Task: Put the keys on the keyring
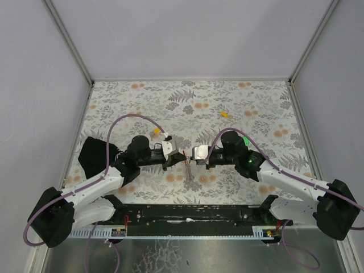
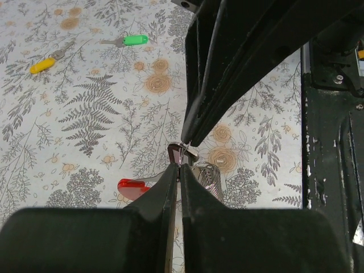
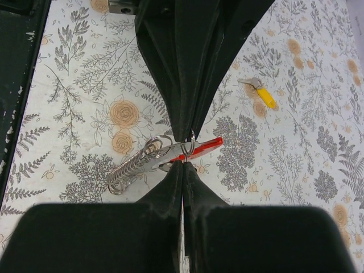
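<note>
Both grippers meet tip to tip above the table's middle. My left gripper (image 1: 180, 156) (image 2: 180, 166) is shut on a thin wire ring of the keyring (image 3: 205, 144), whose red part and silver coil (image 3: 128, 170) hang just above the cloth; the keyring also shows in the top view (image 1: 188, 169) and the left wrist view (image 2: 132, 187). My right gripper (image 1: 190, 157) (image 3: 182, 165) is shut, and its tips are at that same ring. A green key (image 2: 135, 40) and a yellow key (image 2: 42, 65) lie apart on the cloth. Another yellow key (image 3: 264, 95) lies on the left side.
A black object (image 1: 94, 156) lies at the table's left edge beside the left arm. The dark base rail (image 1: 187, 213) runs along the near edge. Pale walls with metal posts (image 1: 68, 40) close the sides and back. A yellow key (image 1: 224, 114) lies further back.
</note>
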Robot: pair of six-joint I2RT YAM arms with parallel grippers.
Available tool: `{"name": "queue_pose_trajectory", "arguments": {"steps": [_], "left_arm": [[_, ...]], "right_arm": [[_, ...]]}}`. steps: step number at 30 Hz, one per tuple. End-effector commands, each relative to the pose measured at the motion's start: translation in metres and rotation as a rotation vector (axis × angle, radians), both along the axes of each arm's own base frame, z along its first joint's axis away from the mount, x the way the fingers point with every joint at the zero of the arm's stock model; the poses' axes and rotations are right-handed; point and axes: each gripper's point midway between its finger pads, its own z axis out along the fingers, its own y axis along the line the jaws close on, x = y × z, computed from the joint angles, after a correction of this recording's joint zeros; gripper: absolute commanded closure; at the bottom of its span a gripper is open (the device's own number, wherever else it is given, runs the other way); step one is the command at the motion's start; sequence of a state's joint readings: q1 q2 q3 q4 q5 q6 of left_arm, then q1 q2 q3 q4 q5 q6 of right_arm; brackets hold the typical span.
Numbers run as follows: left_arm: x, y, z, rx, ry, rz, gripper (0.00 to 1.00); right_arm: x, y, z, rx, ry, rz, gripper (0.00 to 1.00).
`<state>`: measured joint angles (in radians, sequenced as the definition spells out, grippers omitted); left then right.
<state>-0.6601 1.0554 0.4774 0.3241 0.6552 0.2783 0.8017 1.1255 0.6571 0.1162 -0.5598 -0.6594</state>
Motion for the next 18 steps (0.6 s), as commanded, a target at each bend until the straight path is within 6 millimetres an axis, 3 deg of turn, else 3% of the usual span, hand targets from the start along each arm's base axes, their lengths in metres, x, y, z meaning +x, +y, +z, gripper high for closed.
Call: {"name": "queue_pose_trajectory", "arguments": {"steps": [1, 11, 18], "left_arm": [[0.014, 0.0, 0.024, -0.103, -0.045, 0.07, 1.0], [0.016, 0.006, 0.043, -0.29, -0.017, 0.166, 1.0], [0.014, 0.011, 0.049, -0.37, -0.004, 0.198, 1.0]], "right_arm": [[-0.004, -0.004, -0.007, -0.018, 0.011, -0.015, 1.0], [-0.01, 0.012, -0.004, 0.024, 0.051, 0.03, 1.0], [0.004, 0.009, 0.012, 0.026, -0.015, -0.028, 1.0]]}}
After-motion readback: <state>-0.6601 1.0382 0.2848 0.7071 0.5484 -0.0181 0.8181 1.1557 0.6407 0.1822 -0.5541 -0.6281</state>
